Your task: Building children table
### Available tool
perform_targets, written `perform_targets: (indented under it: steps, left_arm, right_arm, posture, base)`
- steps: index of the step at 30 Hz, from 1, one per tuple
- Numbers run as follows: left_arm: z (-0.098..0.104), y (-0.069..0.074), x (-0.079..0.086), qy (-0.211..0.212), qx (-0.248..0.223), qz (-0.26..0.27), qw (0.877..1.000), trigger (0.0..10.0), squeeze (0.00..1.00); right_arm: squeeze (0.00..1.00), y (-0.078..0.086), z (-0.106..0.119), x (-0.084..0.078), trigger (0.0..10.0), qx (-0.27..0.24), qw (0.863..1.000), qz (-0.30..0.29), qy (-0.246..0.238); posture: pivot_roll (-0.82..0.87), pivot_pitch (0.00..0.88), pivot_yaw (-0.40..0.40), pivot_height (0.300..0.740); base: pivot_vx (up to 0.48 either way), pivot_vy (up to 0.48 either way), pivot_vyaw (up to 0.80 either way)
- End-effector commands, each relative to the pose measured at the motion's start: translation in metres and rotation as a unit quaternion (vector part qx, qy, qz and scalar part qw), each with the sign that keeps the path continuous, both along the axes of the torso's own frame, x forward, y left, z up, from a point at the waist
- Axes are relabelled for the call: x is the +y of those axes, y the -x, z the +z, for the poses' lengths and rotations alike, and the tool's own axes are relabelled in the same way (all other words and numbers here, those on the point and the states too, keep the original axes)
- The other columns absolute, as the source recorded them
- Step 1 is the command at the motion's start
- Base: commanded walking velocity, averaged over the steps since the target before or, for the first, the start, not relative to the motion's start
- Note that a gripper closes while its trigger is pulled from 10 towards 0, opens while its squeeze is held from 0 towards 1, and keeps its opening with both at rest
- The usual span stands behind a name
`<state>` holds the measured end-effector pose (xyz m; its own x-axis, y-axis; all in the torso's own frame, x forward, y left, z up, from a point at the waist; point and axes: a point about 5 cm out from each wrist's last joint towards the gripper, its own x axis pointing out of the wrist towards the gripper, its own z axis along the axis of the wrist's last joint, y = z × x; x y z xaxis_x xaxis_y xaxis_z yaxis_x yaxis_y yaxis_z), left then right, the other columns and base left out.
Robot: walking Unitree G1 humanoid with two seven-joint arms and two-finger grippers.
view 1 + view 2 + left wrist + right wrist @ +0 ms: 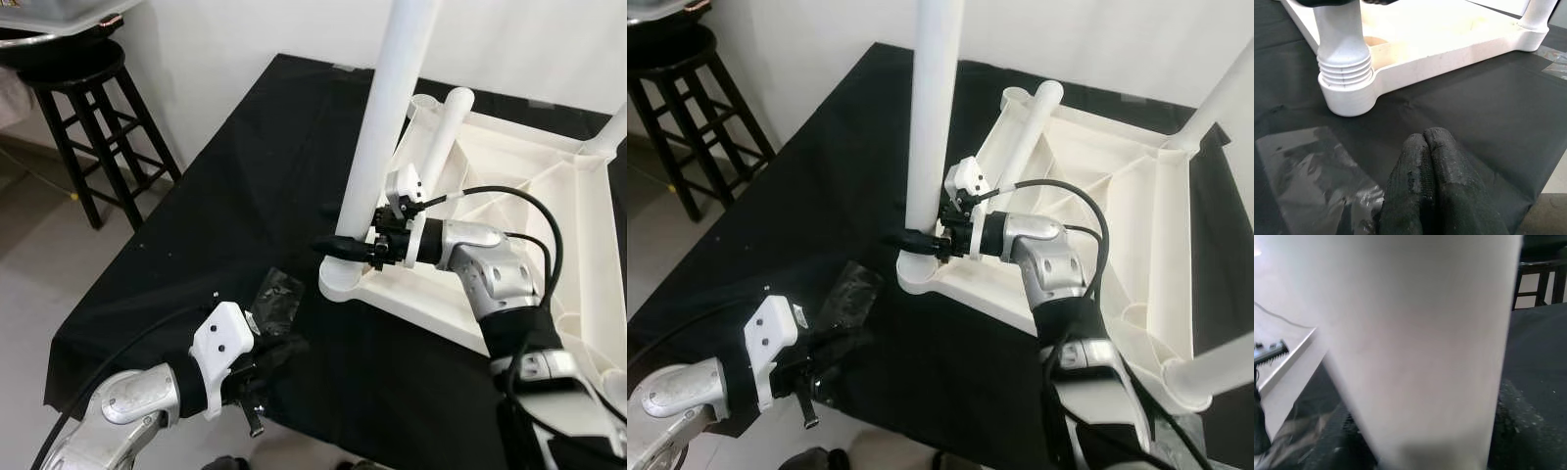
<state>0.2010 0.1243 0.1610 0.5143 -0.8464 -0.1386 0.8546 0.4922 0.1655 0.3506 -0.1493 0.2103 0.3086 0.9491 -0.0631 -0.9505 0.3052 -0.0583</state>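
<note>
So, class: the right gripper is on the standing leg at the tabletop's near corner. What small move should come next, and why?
Probably turn the leg further into its socket. The right gripper is clamped low on it, and thread ridges show above the socket rim, so it looks not fully seated. The left gripper rests shut on the cloth.

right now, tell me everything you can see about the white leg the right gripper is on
The white leg is a smooth, plastic-looking tube standing nearly upright in the corner socket of the upturned white tabletop, which lies on the black cloth. Its base shows ribbed rings just above the socket. The right gripper closes around it low down, just above that joint. Its top runs out of frame.
</note>
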Motion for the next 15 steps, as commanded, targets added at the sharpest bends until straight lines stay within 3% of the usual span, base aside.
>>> perform_targets:
  steps: [1,9,10,11,12,14,15]
  left_arm:
    - [-0.003,0.001,-0.002,-0.001,0.005,-0.003,1.0,10.0,0.0]
    - [-0.003,0.003,-0.001,0.0,0.008,-0.003,1.0,10.0,0.0]
    - [-0.002,0.004,0.0,0.001,0.009,-0.003,1.0,10.0,0.0]
    - [-0.002,0.004,0.0,0.001,0.009,-0.003,1.0,10.0,0.0]
    - [-0.002,0.004,0.001,0.001,0.009,-0.003,1.0,10.0,0.0]
    - [-0.001,0.004,0.003,0.0,0.01,-0.003,1.0,10.0,0.0]
    - [-0.001,0.004,0.003,0.0,0.011,-0.003,1.0,10.0,0.0]
  right_arm:
    - [0.0,0.001,-0.005,-0.009,0.0,0.0,1.0,-0.005,-0.008]
    - [0.0,0.016,-0.018,-0.014,0.0,-0.019,0.997,-0.073,-0.005]
    - [0.0,0.026,-0.026,-0.006,0.0,-0.029,0.987,-0.156,-0.017]
    - [0.0,0.026,-0.026,-0.006,0.0,-0.029,0.987,-0.156,-0.017]
    - [0.0,0.028,-0.028,-0.004,0.0,-0.038,0.978,-0.203,-0.024]
    - [0.0,0.04,-0.045,0.01,0.0,-0.005,0.921,-0.389,-0.032]
    - [0.0,0.048,-0.051,0.014,0.0,0.014,0.898,-0.439,-0.03]
  posture:
    - [0.07,0.159,-0.081,0.74]
    - [0.06,0.172,-0.084,0.74]
    - [0.04,0.182,-0.084,0.74]
    - [0.04,0.182,-0.084,0.74]
    - [0.04,0.182,-0.084,0.74]
    - [0.04,0.194,-0.076,0.74]
    - [0.03,0.195,-0.074,0.74]
  base:
    - [0.0,0.0,0.0]
    - [0.0,0.0,0.0]
    - [0.0,0.0,0.0]
    - [0.0,0.0,0.0]
    - [0.0,0.0,0.0]
    - [0.0,0.0,0.0]
    - [0.0,0.0,0.0]
